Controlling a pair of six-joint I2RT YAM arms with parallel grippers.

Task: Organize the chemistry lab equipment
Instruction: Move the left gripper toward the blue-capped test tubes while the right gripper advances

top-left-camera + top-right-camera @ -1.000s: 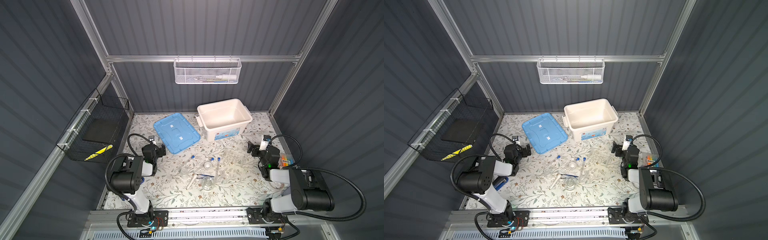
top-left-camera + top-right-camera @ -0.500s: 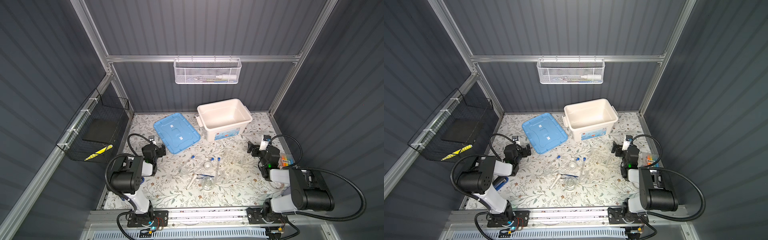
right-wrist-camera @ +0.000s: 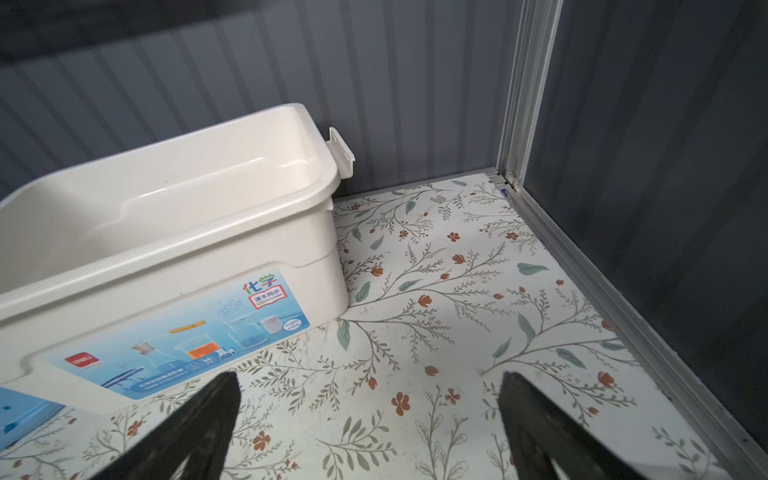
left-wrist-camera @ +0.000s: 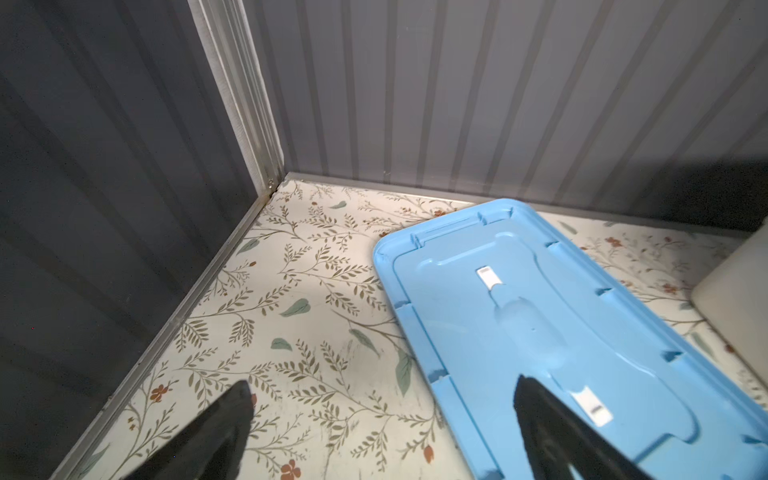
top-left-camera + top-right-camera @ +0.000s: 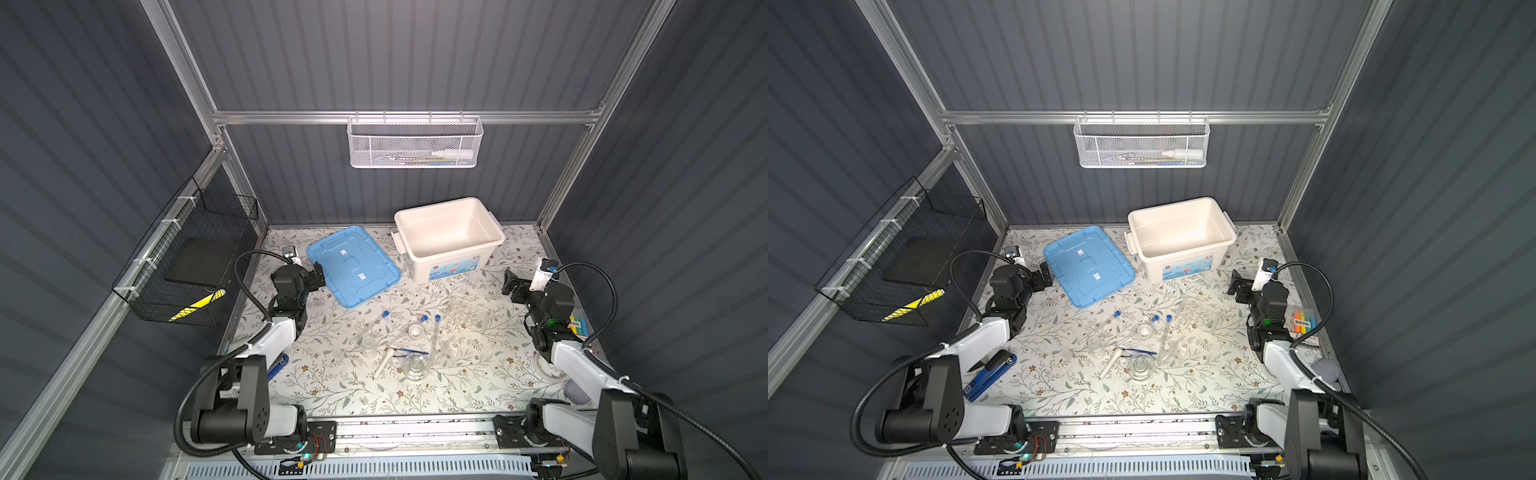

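The left gripper (image 4: 384, 384) is spread wide and holds nothing, with the blue lid (image 4: 540, 324) just beside 1 finger (image 4: 544, 419). The right gripper (image 3: 370, 376) is equally wide and empty above the floral table (image 3: 457, 316), with the white bin (image 3: 166, 249) near 1 finger (image 3: 208, 415). Between the 2 grippers, well apart from both, lie 3 test tubes (image 5: 434, 338), the clear rack (image 5: 467, 313), a white bowl (image 5: 415, 331), the pestle (image 5: 383, 361), the tweezers (image 5: 409, 352) and the glass jars (image 5: 414, 365). Farther out, a stapler (image 5: 990, 374) lies behind the left gripper and markers (image 5: 1304, 324) behind the right.
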